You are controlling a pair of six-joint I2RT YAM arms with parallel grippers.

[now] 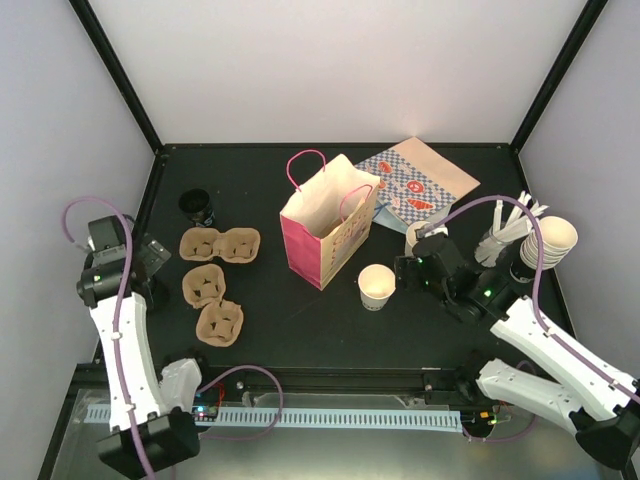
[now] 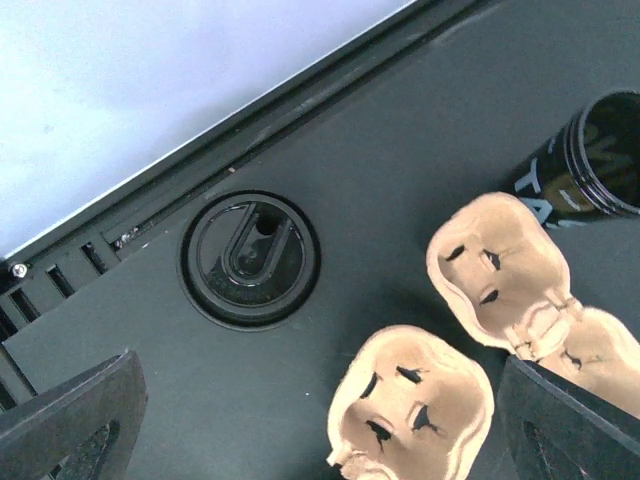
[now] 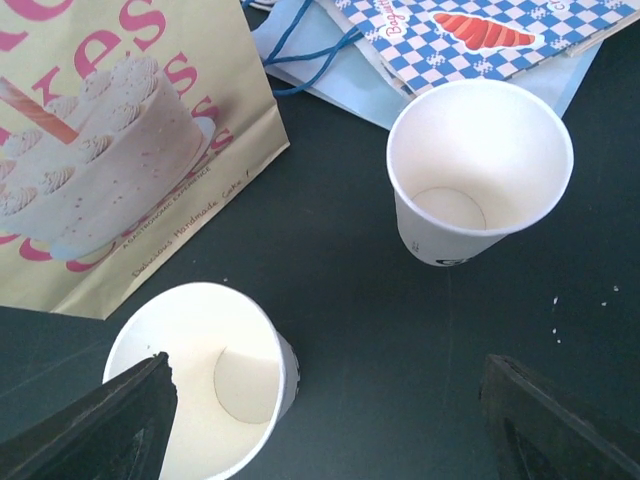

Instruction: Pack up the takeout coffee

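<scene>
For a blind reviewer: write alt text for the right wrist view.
Two empty white paper cups stand on the dark table: the printed cup upper right, the nearer cup lower left beside the open right gripper. The cake-printed bag stands upper left.

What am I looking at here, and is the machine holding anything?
Two white robot arms, left and right, are bolted at the near edge of a black table. The wide picture is from a camera above and behind them; the other two are from a camera on each wrist. The left hand hangs open above a round black lid and tan moulded-pulp cup trays, near a small black cup. The right hand is open too, holding nothing, beside a small white paper cup and an upright pink paper bag. A second white paper cup stands nearby.
</scene>
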